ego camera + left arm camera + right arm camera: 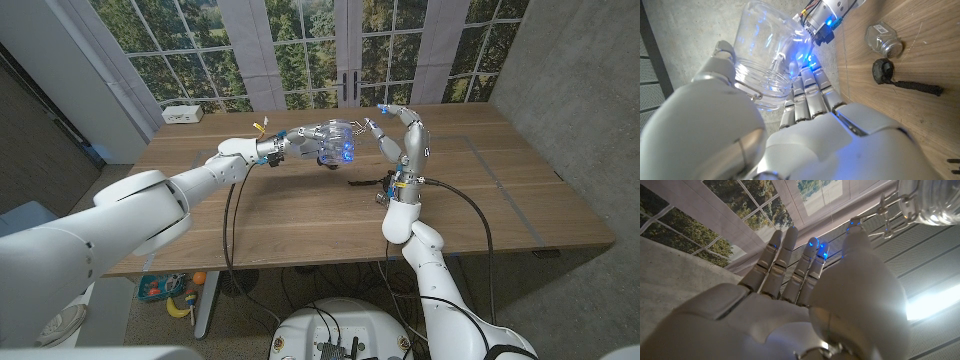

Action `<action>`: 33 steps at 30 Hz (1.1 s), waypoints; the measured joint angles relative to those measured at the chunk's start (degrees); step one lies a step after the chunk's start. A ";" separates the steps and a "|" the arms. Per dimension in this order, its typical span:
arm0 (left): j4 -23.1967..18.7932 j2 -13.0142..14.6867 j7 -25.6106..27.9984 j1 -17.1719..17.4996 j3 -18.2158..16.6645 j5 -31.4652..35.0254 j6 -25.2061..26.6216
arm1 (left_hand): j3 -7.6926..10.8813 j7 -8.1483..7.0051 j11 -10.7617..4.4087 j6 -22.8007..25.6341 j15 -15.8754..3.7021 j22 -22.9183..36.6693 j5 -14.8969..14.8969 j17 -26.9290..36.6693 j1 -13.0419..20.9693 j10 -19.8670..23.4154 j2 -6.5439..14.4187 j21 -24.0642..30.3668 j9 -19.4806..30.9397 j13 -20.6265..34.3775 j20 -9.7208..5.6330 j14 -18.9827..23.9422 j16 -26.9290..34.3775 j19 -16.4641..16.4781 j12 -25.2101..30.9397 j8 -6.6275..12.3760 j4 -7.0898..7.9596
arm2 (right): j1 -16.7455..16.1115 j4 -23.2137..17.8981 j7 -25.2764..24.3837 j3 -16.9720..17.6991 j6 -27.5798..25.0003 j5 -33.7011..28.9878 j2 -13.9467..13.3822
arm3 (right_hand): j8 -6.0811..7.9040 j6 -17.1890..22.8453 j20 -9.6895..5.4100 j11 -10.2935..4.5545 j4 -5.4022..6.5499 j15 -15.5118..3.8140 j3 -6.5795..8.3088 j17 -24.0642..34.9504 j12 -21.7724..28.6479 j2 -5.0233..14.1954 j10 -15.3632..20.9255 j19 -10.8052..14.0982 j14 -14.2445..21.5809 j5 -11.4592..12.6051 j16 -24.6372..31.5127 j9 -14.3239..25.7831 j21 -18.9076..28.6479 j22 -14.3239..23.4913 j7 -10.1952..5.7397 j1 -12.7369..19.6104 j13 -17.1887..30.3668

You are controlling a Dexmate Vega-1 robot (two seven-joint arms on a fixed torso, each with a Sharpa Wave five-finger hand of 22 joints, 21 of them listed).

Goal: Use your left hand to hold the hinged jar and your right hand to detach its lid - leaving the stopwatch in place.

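Here the clear glass hinged jar (338, 141) is up in the air above the wooden table (300, 215), gripped by the robot's white left hand (300, 143), whose fingers wrap around its body. In the left wrist view the same jar (767, 55) lies across that hand's fingers (807, 92), with its wire clasp showing at the neck and blue light from the fingers glinting through the glass.

The white right hand (400, 135) is raised just beside the jar, on the side away from the left hand, with its fingers arched over toward the jar's top. In the right wrist view the fingers (785, 260) are stretched out and slightly apart with nothing between them, and the jar's wire hinge and glass rim (920, 202) sit close by its thumb; I cannot tell whether the thumb touches the wire.

On the table below the jar lies the black round stopwatch (883, 70) with a dark cord trailing from it, and just beside it a small clear glass bottle with a metal cap (883, 39) lies on its side. Its label carries no writing I can read. Well away from the jar, near the table's far edge, sits a small white box (182, 115).
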 measured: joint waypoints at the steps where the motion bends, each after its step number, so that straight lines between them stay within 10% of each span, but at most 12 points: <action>1: -0.25 0.07 0.00 0.13 -0.36 0.56 0.00 | 0.00 0.00 0.00 0.00 0.00 0.00 0.00 0.00 0.00 0.00 0.00 0.00 0.00 0.00 0.00 0.00 -0.02 0.00 0.00 -0.21 0.00 | 0.00 -0.17 -0.01 0.32 -0.54 0.00 0.01 | -0.19 -0.45 -0.15 0.05 0.55 0.00 -0.55 -0.30 -0.42 -0.86 -0.38 -0.18 0.00 0.00 -0.52 0.00 0.00 -0.07 -0.23 -0.86 -0.24; 16: -2.65 0.50 -0.03 1.55 -4.76 5.64 0.99 | 0.00 0.00 0.00 0.00 -0.08 0.00 0.00 0.00 -0.01 0.00 0.01 0.47 0.00 0.00 0.02 -0.09 0.04 0.00 -0.31 -0.22 0.00 | -1.75 -1.81 -0.15 1.50 -4.52 1.10 -1.99 | -3.54 -6.24 0.06 -0.08 7.43 0.72 -7.44 -1.18 -2.83 -9.31 -5.61 -4.66 -4.40 0.01 -4.74 0.16 -0.24 -0.52 -0.96 -11.15 1.93; 19: -2.61 0.53 -0.79 1.62 -5.62 6.35 1.15 | 0.02 0.01 0.31 0.05 -0.08 0.02 1.09 0.18 -0.01 0.34 0.01 0.53 0.02 0.77 0.12 -0.07 0.07 -0.08 -0.32 -0.19 -0.02 | -2.27 -2.37 -0.55 1.81 -6.75 3.12 -3.12 | -3.62 -6.67 0.05 -0.17 9.11 0.94 -7.19 -1.05 -3.21 -1.21 -6.30 -4.65 -4.62 4.45 -4.99 0.41 -0.24 -0.52 -0.53 -17.99 2.19; 26: -2.89 0.11 -0.53 1.68 -6.90 7.59 1.39 | 0.02 0.02 0.31 0.06 -0.08 0.03 1.09 0.21 -0.01 0.33 0.00 0.54 0.02 0.77 0.13 -0.08 0.07 -0.08 -0.33 -0.19 -0.01 | -3.21 -3.37 -0.57 1.20 -8.26 3.61 -4.72 | -4.42 -7.73 0.06 -0.47 10.69 0.93 -9.78 -0.78 -4.33 -5.07 -7.24 -4.65 -5.22 5.83 -5.41 0.43 -0.24 -0.52 -0.29 -21.79 2.02; 33: -3.18 -0.16 -0.33 1.84 -7.91 8.76 1.62 | 0.02 0.02 0.31 0.06 -0.08 0.03 1.09 0.22 -0.01 0.33 0.00 0.54 0.02 0.77 0.13 -0.08 0.04 -0.08 -0.34 -0.19 -0.02 | -4.06 -4.70 -0.43 1.19 -9.83 3.40 -5.79 | -4.42 -7.89 0.06 -0.46 11.67 0.92 -10.90 -0.69 -4.81 -4.76 -7.22 -4.65 -5.63 6.76 -5.41 0.42 -0.16 -0.51 -0.13 -23.46 1.49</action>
